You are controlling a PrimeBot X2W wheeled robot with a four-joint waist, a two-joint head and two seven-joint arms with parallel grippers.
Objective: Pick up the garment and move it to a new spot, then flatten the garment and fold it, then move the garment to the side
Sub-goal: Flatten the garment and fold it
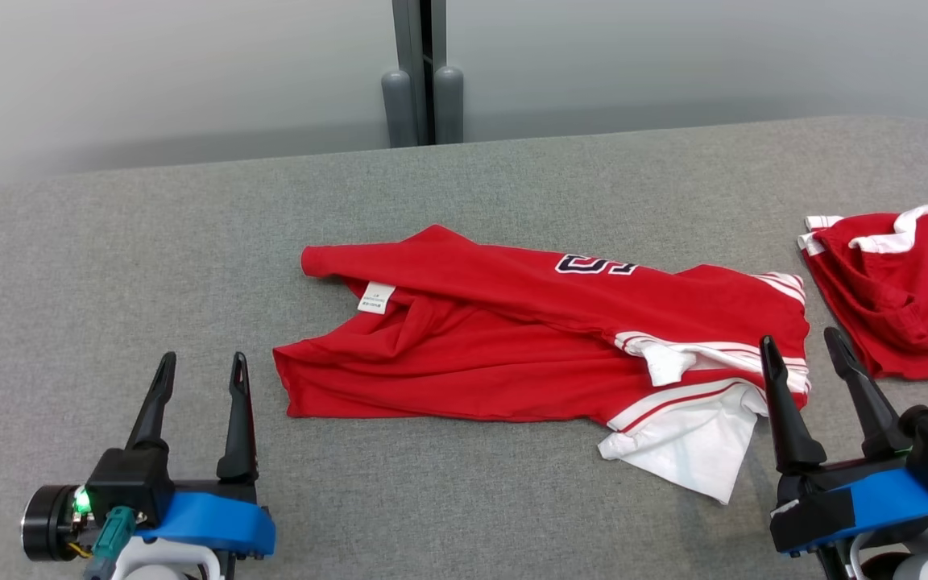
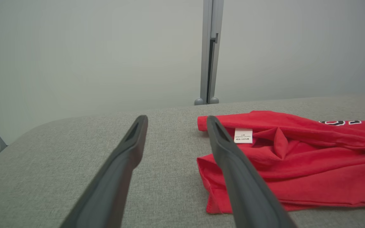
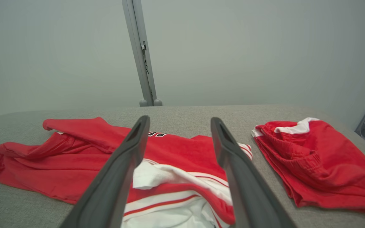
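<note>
The left gripper (image 1: pixel 203 358) stands spread and empty, just left of the shirt (image 1: pixel 472 346). The right gripper (image 1: pixel 801 338) is likewise spread and empty, at the shirt's striped sleeve end. The shirt is red and lies mid-table (image 1: pixel 109 266), rumpled and partly doubled over, with its label (image 1: pixel 375 296) exposed and white fabric at the near right corner. Red shorts (image 1: pixel 899 298) lie to its right.

A grey fabric table (image 1: pixel 512 177) fills the foreground. Beyond its far edge stand pale, softly lit wall panels (image 1: pixel 150 72), joined near the middle by a grey post (image 1: pixel 408 48).
</note>
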